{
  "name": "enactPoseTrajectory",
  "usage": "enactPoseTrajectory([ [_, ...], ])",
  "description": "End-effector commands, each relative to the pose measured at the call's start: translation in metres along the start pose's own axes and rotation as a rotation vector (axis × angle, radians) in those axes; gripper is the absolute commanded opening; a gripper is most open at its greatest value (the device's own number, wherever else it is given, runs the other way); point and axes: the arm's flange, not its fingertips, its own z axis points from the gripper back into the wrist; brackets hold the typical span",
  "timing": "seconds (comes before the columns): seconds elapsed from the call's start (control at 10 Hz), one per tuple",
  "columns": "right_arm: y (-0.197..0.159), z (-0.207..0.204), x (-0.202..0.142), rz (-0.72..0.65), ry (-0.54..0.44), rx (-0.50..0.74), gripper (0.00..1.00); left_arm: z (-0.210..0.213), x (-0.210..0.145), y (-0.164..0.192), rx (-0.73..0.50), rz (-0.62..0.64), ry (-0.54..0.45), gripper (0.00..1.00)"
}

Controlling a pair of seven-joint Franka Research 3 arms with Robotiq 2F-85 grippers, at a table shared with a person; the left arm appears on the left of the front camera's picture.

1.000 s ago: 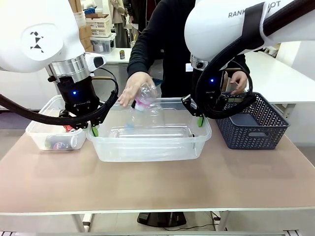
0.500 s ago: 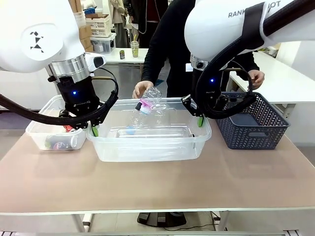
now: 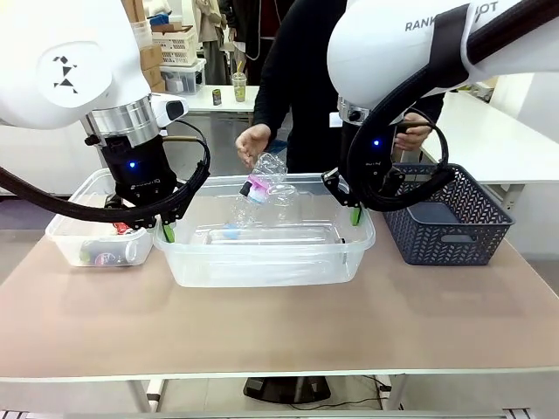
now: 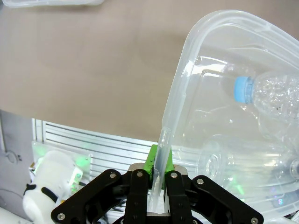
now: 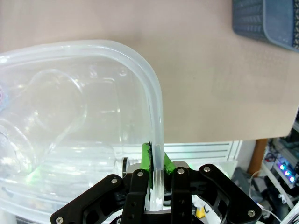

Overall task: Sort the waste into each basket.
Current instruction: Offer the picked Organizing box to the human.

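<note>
Both arms support the large clear rectangular plastic tub (image 3: 266,249) at the centre of the counter (image 3: 279,323). The left tool (image 4: 158,179) is clamped on the tub's rolled rim at the 9 o'clock end; the right tool (image 5: 158,175) is clamped on the rim at the 3 o'clock end.

Progress, judged from the current layout:
- A clear crumpled plastic bottle with a pink label band (image 3: 260,183) rests in the large tub, its upper end above the tub's 12 o'clock wall, just below the person's hand (image 3: 253,142). Whether the hand touches it cannot be told.
- At least one clear plastic bottle with a blue cap (image 4: 268,93) already lies inside the large tub, beside other clear bottles.
- The smaller clear plastic tub (image 3: 92,231) at 9 o'clock holds red and silver items, apparently cans.
- The dark grey lattice plastic basket (image 3: 450,218) stands at 3 o'clock; it appears empty.

Sorting appears well advanced. Remaining waste cannot be counted.

Legible writing: "RANK" and "OT" on the right arm's white housing (image 3: 419,39). The bottle label print is too small to read.
</note>
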Motion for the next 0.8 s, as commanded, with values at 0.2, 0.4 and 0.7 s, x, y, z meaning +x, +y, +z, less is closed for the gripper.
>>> enactPoseTrajectory([
  [0.2, 0.017, 0.004, 0.041, 0.065, 0.029, -0.036, 0.05, -0.005, 0.033, -0.016, -0.001, -0.074, -0.038, 0.06],
  [0.4, 0.039, 0.006, 0.118, -0.013, 0.034, -0.057, 0.05, -0.023, 0.106, -0.052, 0.044, -0.046, -0.149, 0.06],
  [0.7, 0.045, -0.009, 0.148, -0.035, 0.079, -0.03, 0.05, -0.031, 0.154, -0.063, 0.013, 0.048, -0.14, 0.06],
])
